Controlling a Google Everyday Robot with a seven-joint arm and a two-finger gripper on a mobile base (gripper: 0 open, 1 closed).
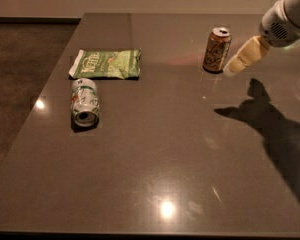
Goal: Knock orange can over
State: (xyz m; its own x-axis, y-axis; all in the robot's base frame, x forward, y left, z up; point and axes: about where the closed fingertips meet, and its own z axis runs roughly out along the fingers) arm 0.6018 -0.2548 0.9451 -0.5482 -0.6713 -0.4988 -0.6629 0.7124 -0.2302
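Note:
The orange can (217, 49) stands upright on the dark table (155, 149) at the far right, silver top up. My gripper (231, 69) comes in from the upper right on a white arm. Its cream-coloured tip hangs just to the right of the can's base, close beside it with a small gap showing.
A white-and-green can (85, 102) lies on its side at the left. A green chip bag (106, 64) lies flat behind it. The table's left edge drops to dark floor. The arm's shadow falls on the right part of the table.

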